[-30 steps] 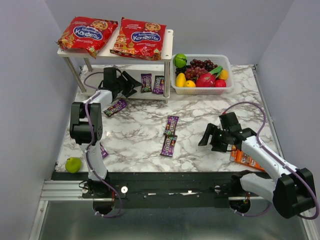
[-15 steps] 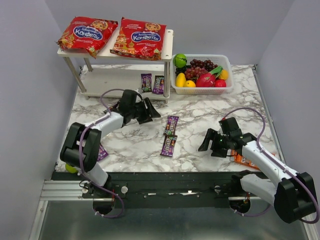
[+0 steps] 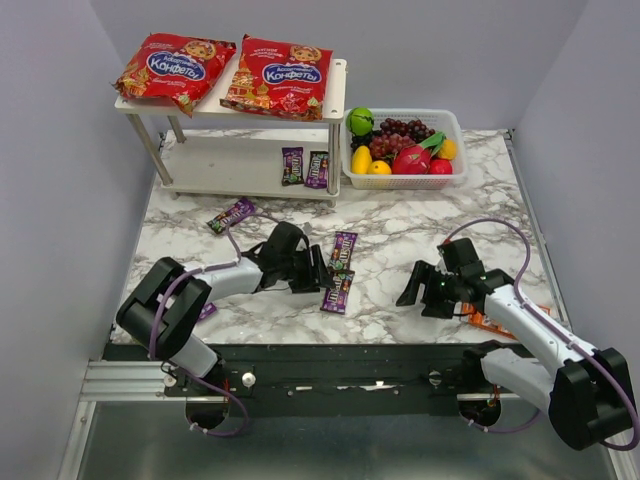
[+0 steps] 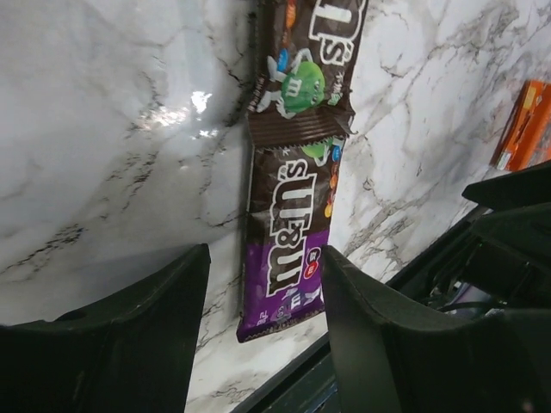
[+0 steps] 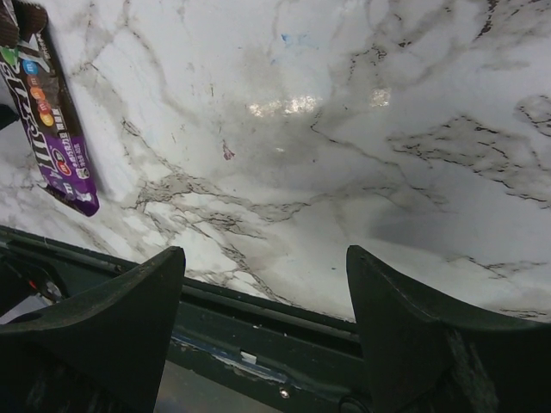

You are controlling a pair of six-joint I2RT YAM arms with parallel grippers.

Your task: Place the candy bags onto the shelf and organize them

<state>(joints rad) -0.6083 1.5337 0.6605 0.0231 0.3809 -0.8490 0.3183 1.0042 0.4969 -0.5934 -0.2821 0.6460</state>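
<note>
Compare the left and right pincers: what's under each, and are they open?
Left pincer is lined up over the nearer purple M&M's packet mid-table; right pincer hangs over marble table, no packet between its fingers. Left arm stretches low toward the centre; right arm crosses an orange packet. Shared: both open, holding nothing.

Left gripper (image 3: 318, 277) gone from the lower board of the shelf (image 3: 230, 165) at far left, swung near and right across the table, jaws apart, now low just left of two dark candy packets (image 3: 338, 288) at centre, right gripper (image 3: 420, 290) drawn slightly nearer, its arm covering more of the orange packet (image 3: 485, 322).
</note>
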